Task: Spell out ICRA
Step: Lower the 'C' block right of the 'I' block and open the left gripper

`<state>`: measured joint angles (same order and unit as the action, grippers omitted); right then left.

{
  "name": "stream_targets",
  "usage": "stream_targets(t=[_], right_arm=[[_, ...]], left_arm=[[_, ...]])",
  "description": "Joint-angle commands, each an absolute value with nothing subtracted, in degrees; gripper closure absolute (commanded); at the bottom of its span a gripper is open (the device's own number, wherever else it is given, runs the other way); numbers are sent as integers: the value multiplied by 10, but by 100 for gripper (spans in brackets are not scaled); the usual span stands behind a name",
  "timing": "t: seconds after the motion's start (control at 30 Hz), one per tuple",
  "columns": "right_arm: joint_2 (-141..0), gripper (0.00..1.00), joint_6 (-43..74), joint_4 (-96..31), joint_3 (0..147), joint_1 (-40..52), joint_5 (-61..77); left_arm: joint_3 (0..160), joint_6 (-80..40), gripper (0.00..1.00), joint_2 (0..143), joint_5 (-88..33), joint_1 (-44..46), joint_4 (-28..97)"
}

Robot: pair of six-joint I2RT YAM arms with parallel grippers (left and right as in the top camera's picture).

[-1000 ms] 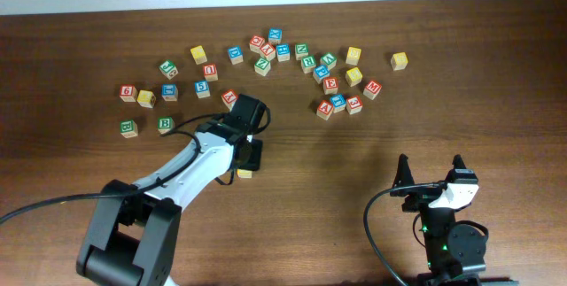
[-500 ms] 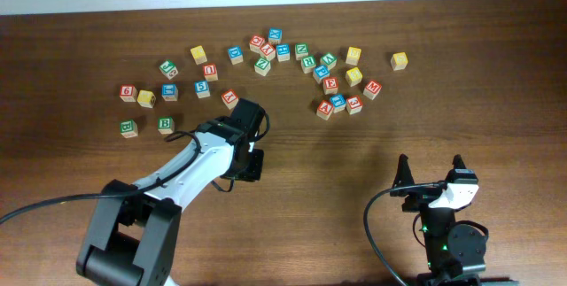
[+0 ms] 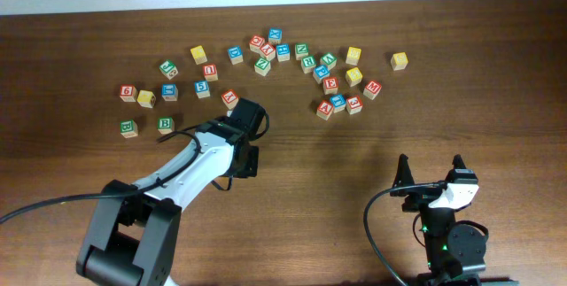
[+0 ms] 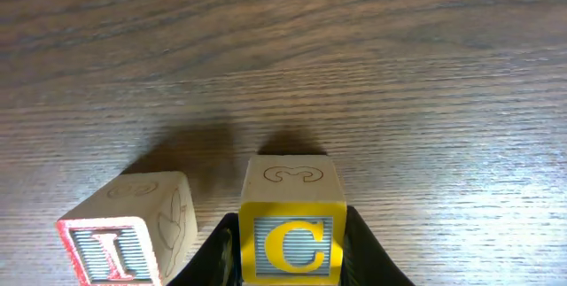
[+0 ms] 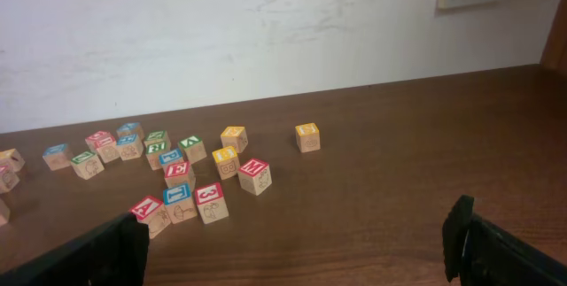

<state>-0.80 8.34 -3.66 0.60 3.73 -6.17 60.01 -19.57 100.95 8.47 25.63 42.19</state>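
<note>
Within the left claw, yellow C cube; red I cube beside

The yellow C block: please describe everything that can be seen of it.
The C block is a small pale wooden cube. Its near face has a yellow frame and a yellow C on grey stripes; its side bears a faint carved outline. It stands square on the brown table, the left claw closed on its two sides. The I block lies beside it, apart.

Dark wood table; letter cubes scattered across far half; red I cube just beside yellow C cube.
</note>
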Motion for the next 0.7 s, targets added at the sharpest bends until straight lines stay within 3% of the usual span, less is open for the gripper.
stream_targets(t=[0.0,0.1,0.2,0.57,0.63,0.67], right_arm=[[-4,2,79,-41,3,32,-67],[-4,2,79,-41,3,32,-67],[-4,2,79,-41,3,32,-67],[-4,2,79,-41,3,32,-67],[-4,2,79,-41,3,32,-67],[-4,2,79,-41,3,32,-67]], left_arm=[[609,-229,73,1016,103,256,425],[610,-229,56,1016,104,256,425],[614,-229,50,1016,104,256,419],[650,-229,50,1016,105,256,366],[653,-229,54,1016,93,257,367],[653,-229,64,1016,48,258,369]])
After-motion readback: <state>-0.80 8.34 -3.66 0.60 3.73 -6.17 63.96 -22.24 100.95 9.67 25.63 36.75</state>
